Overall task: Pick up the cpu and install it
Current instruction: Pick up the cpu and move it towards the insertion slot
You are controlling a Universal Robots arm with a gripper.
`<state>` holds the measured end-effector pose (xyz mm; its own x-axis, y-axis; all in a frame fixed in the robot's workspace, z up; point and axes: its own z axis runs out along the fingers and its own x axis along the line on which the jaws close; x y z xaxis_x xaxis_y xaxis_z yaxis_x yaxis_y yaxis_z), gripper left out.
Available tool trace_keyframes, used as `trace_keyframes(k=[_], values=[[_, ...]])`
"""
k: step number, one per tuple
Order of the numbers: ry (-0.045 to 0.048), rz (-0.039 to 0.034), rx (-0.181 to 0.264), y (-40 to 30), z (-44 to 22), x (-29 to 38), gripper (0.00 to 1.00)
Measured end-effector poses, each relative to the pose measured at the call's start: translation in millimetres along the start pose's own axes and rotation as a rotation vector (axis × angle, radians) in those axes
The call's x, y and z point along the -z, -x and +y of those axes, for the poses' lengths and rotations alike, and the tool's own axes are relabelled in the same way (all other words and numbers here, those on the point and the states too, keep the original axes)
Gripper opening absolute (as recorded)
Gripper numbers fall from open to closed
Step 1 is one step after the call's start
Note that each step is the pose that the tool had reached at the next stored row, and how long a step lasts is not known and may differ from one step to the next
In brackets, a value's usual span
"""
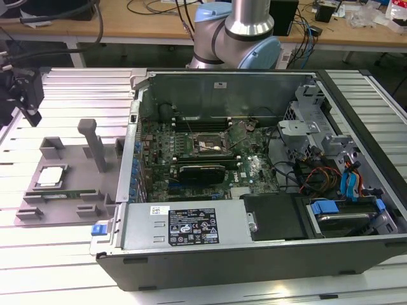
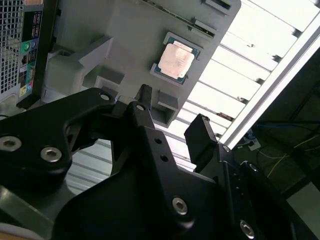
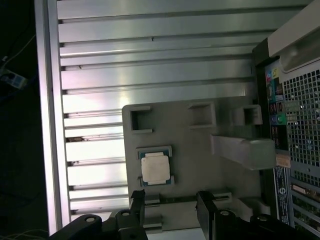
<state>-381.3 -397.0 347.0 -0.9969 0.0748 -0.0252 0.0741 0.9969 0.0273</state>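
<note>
The cpu (image 1: pixel 51 176), a small square chip with a silver-grey top, lies flat in a recess of the grey holder plate (image 1: pixel 76 166) at the exterior view's left, outside the computer case. Both wrist views look down on the cpu (image 2: pixel 176 61) (image 3: pixel 156 167). My gripper (image 1: pixel 22 95) hangs above the table near that plate, apart from the chip. Its black fingers (image 2: pixel 145 95) stand apart, so the gripper (image 2: pixel 172 112) (image 3: pixel 171 200) is open with nothing between them. The dark square socket (image 1: pixel 206 145) sits on the green motherboard inside the open case.
The open computer case (image 1: pixel 254 241) fills the middle and the exterior view's right, with its power supply, cables and drive bays. On the holder plate a grey post (image 1: pixel 94 143) stands upright, and a long green memory stick (image 1: pixel 60 195) lies near the cpu. The table is slatted aluminium.
</note>
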Motion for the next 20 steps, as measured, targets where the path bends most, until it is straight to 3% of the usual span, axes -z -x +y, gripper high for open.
trace_keyframes(k=[20], values=[[0.0, -0.0001, 0.0, -0.3, -0.3, -11.5, 0.55]])
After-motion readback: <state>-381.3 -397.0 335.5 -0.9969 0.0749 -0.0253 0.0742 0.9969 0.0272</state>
